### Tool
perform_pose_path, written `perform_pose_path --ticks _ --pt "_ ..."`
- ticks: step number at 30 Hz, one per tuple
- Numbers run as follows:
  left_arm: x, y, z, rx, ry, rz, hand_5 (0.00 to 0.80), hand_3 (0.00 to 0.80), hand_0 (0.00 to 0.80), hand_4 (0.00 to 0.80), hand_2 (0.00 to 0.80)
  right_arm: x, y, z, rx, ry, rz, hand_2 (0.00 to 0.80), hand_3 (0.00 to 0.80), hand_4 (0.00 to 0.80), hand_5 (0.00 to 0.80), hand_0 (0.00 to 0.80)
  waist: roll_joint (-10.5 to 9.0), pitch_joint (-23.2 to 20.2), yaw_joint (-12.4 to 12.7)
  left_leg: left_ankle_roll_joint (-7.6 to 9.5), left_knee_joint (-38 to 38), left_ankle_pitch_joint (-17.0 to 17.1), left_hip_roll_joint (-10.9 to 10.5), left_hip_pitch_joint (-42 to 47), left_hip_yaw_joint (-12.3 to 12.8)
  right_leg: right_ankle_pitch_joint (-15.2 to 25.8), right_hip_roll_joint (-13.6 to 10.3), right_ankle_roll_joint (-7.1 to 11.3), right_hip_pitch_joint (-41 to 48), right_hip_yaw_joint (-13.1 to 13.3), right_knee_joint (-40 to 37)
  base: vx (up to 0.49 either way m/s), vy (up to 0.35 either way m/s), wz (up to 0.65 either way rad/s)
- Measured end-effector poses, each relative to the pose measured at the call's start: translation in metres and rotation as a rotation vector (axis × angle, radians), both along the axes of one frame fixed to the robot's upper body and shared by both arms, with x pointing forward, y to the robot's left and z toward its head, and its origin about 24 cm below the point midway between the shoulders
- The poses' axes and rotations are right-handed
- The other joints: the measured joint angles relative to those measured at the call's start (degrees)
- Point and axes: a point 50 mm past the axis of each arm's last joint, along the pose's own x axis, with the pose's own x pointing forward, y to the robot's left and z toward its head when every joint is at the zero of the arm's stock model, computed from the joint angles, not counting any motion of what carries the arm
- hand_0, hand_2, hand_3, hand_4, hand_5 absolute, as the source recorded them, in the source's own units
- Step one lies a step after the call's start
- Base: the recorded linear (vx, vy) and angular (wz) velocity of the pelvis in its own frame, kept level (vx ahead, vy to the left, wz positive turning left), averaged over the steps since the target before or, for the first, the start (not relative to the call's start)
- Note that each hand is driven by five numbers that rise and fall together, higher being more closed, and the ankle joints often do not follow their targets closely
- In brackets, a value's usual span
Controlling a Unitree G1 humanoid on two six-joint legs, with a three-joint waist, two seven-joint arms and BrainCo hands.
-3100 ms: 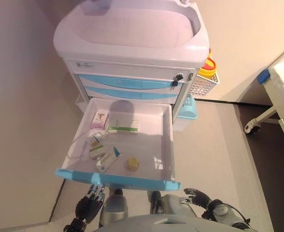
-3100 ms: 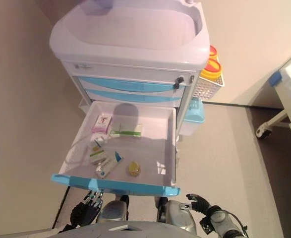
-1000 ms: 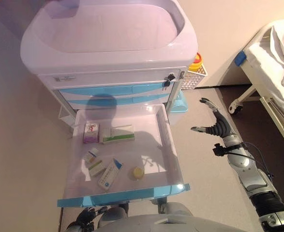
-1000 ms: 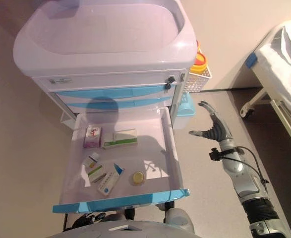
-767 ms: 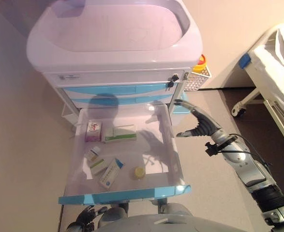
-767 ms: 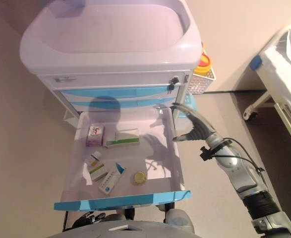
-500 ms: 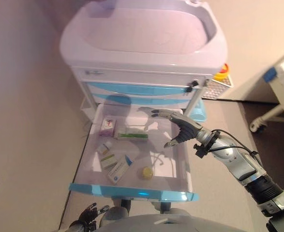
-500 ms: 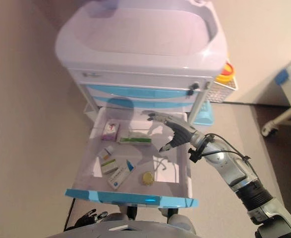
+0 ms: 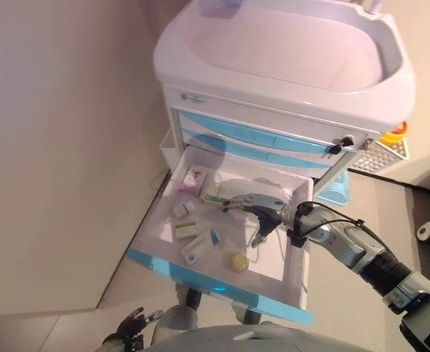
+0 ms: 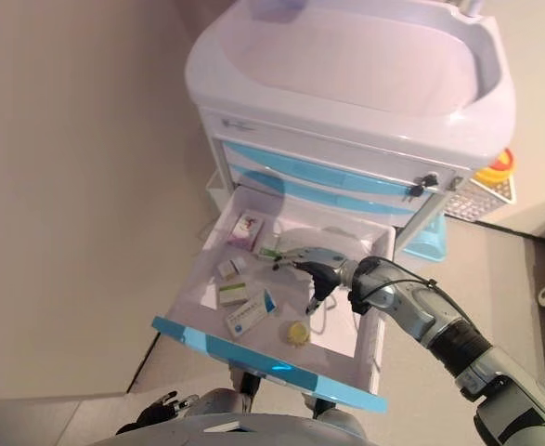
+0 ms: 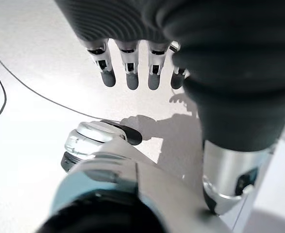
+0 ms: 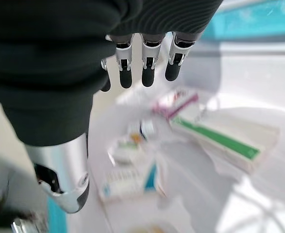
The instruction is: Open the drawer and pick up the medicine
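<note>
The cart's lowest drawer (image 9: 213, 288) stands pulled open, white with a blue front. In it lie a pink box (image 9: 193, 178), a long green-and-white box (image 9: 215, 196), a small bottle (image 9: 183, 210), a green-and-yellow box (image 9: 187, 231), a blue-and-white box (image 9: 200, 248) and a round yellow jar (image 9: 237, 262). My right hand (image 9: 262, 213) is open inside the drawer, fingers stretched just above the green-and-white box (image 12: 220, 141), holding nothing. My left hand (image 9: 130, 336) hangs low below the drawer, open and empty, and it also shows in the left wrist view (image 11: 132, 68).
The white cart top (image 9: 288, 51) and two closed blue drawers (image 9: 266, 139) rise behind the open drawer. A key (image 9: 339, 145) sits in the lock. A wire basket (image 9: 379, 155) and a blue bin (image 9: 335, 192) hang on the cart's right side. A wall runs along the left.
The camera has shifted. My right hand has moved from beside the cart leftward into the drawer, over the boxes. My left hand stays low.
</note>
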Motion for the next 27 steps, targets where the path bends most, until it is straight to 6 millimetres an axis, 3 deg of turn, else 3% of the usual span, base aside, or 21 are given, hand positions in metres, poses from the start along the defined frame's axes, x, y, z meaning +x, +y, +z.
perform_pose_path --ticks 9,15,21,27 --pt "-0.002 0.014 0.004 0.029 0.007 -0.010 0.000 0.000 0.000 0.000 0.000 0.006 -0.014 -0.005 -0.103 -0.026 0.001 0.000 0.000 0.000 0.000 0.000 -2.17 0.2 0.7 -0.68 0.0 0.0 0.0 -0.1 -1.2 -0.5 0.1 -0.13 0.6 -1.3 0.0 0.014 -0.040 0.09" --pt "0.000 0.014 0.004 0.027 0.001 -0.021 0.000 0.000 0.000 0.000 0.000 0.004 -0.018 -0.007 -0.132 -0.046 0.037 0.000 0.000 0.000 0.000 0.000 -2.36 0.2 0.8 -0.66 0.0 0.0 0.0 -0.1 -1.2 -0.5 0.1 -0.15 0.6 -1.4 0.0 0.000 0.000 0.00" --pt "0.005 0.013 0.005 0.023 -0.017 -0.033 0.000 0.000 0.000 0.000 0.000 0.003 -0.030 -0.021 -0.163 -0.015 0.012 0.000 0.000 0.000 0.000 0.000 -2.25 0.2 0.9 -0.67 0.0 0.0 0.0 -0.3 -1.5 -0.5 0.1 -0.15 0.6 -1.7 0.0 -0.003 0.000 0.01" --pt "0.008 0.011 0.006 0.014 -0.024 -0.073 0.000 0.000 0.000 0.000 0.000 -0.012 -0.039 -0.047 -0.183 0.028 -0.007 0.000 0.000 0.000 0.000 0.000 -1.35 0.2 1.7 -0.67 0.0 0.0 0.0 -0.4 -1.9 -0.5 0.1 -0.16 0.6 -1.9 0.0 -0.003 0.000 0.01"
